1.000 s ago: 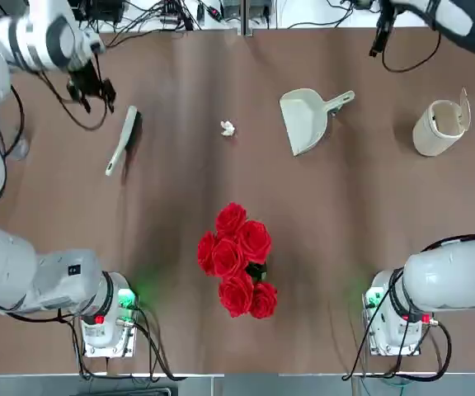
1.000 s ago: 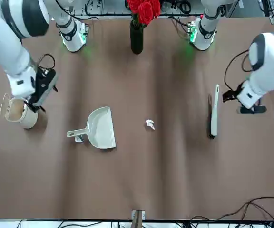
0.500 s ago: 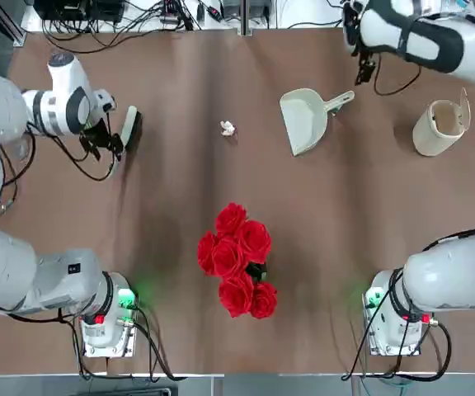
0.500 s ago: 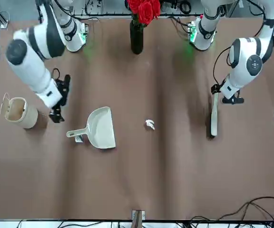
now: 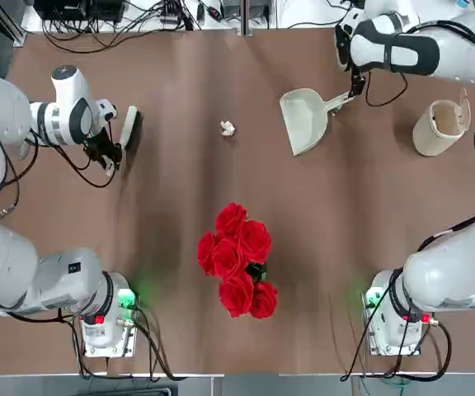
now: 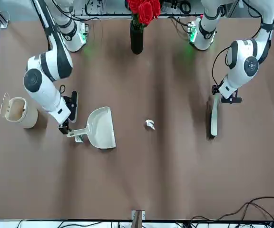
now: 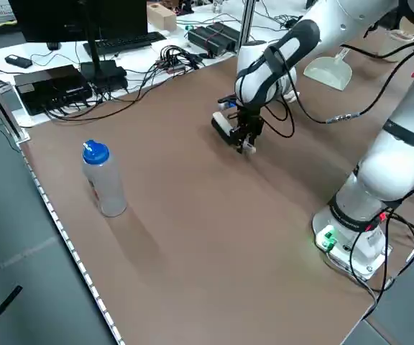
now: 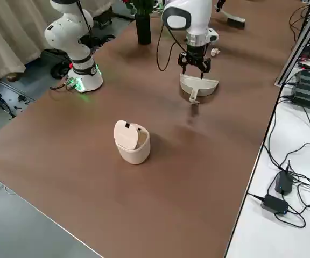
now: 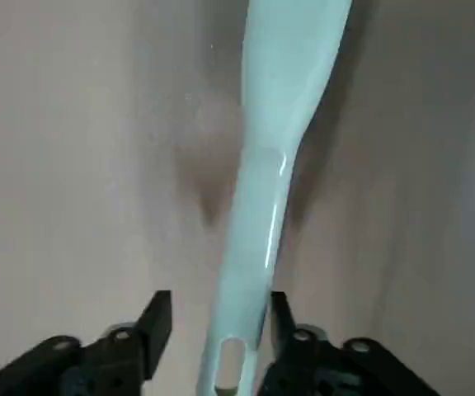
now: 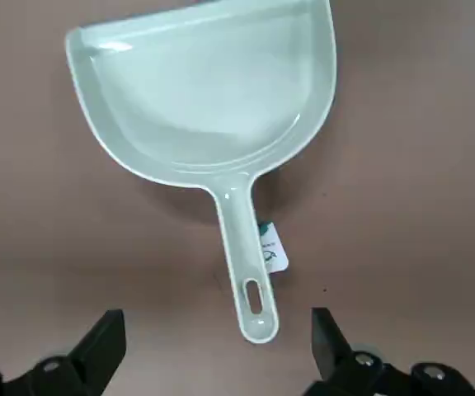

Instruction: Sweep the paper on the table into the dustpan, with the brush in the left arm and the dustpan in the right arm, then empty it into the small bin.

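Reaching low, the left claw straddles the brush handle, open; the right claw hangs open above the dustpan handle, brown worktop beneath.

On the table, the paper lies between the brush at far left and the dustpan to its right. The small bin stands farther right, apart from the dustpan. A vase of roses sits nearer, at the middle.

Brown table, white paper, beige dustpan & bin, red roses.
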